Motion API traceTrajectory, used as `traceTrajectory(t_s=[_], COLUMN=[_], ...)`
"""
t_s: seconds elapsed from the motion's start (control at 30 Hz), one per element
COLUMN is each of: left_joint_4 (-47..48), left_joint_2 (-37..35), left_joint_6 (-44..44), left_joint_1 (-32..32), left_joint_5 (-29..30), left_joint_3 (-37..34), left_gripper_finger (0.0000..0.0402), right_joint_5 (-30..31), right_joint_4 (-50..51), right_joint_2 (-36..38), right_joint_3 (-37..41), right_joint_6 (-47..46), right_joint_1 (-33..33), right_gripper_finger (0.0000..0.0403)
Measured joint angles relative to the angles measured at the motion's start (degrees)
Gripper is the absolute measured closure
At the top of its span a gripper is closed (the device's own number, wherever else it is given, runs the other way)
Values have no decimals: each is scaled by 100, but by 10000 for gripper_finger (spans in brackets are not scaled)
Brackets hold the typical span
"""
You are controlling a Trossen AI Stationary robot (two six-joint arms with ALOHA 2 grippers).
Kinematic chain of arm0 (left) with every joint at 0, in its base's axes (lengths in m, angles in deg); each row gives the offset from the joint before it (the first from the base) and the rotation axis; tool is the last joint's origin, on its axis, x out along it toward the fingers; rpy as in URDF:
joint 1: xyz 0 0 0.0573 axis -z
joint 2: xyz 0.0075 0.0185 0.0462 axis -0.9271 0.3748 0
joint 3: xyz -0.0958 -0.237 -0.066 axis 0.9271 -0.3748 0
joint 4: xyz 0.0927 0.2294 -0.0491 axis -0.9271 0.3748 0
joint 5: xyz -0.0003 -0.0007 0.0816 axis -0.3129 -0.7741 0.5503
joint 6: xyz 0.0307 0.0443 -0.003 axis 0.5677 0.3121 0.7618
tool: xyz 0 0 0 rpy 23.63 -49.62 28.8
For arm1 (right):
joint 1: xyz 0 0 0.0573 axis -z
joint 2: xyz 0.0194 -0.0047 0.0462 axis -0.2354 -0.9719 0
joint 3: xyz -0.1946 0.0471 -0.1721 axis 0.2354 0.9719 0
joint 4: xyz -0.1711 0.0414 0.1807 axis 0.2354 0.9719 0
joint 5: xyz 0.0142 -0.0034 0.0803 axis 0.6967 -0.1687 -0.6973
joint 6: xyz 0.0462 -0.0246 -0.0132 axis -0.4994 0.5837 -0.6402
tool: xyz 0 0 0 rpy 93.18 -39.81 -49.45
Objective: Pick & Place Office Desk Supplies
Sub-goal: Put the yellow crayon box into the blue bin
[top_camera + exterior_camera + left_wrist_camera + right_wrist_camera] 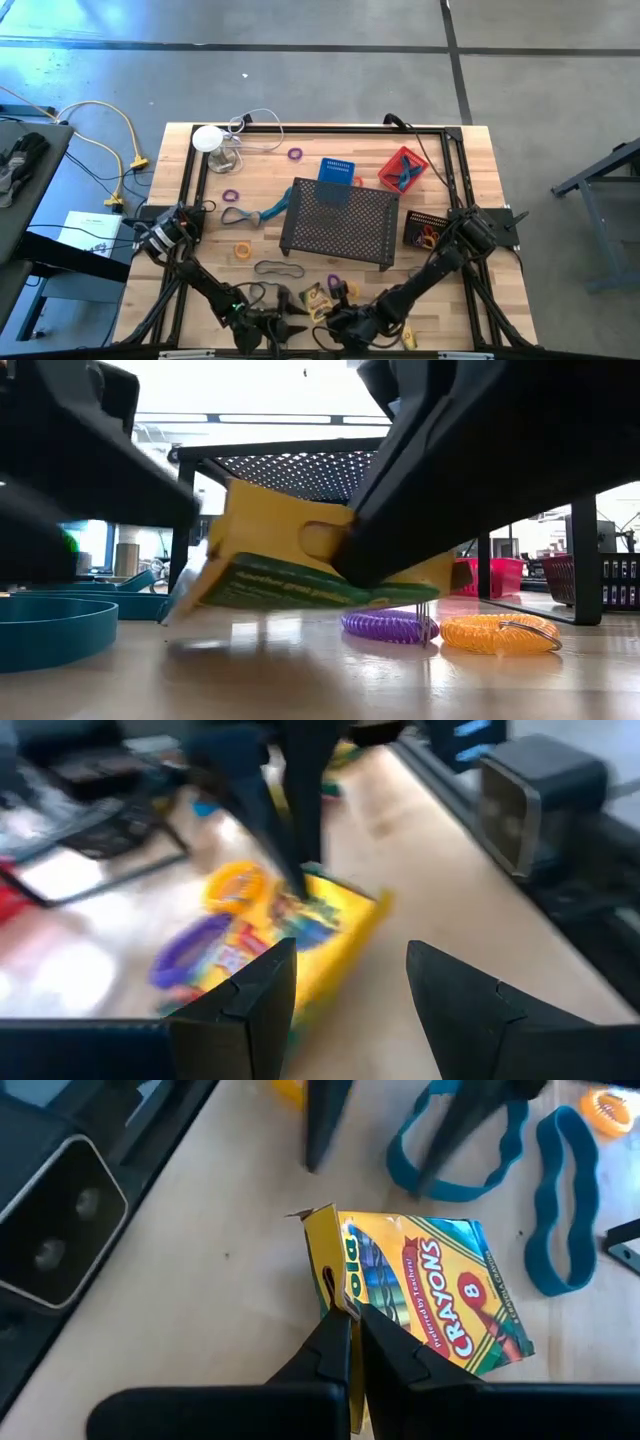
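Two pincers work at the near edge of the wooden counter (480,280). Left pincer (345,990) hovers with fingers partly open, empty, just beside the yellow cardboard crayon box (430,1295). Right pincer (355,1335) is clamped on that box's top flap, holding it tilted above the counter.

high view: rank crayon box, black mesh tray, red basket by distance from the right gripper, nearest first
1. crayon box: pinched at its flap by the shut right gripper, at the table's near edge.
2. black mesh tray: mid-table, beyond the box.
3. red basket: far right, past the tray.
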Motion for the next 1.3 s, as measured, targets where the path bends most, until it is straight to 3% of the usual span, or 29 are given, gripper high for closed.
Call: traceTrajectory(t_s=[0.1,0.63,0.83,1.3], left_joint_4=[5,148,138,279], left_joint_2=[0,31,31,31], left_joint_6=[168,353,852,1044], left_joint_1=[14,10,7,8], left_joint_5=[277,97,390,329], left_joint_3=[0,2,2,11], left_gripper_finger=[218,218,218,218], right_joint_5=[-63,-104,-186,-239], right_joint_4=[-20,-52,-216,-668], right_joint_2=[5,11,20,22], right_joint_3=[-36,-38,-41,-41], right_joint_6=[-12,-99,-125,22], right_joint_1=[31,155,167,161], right_gripper_finger=[400,400,400,400])
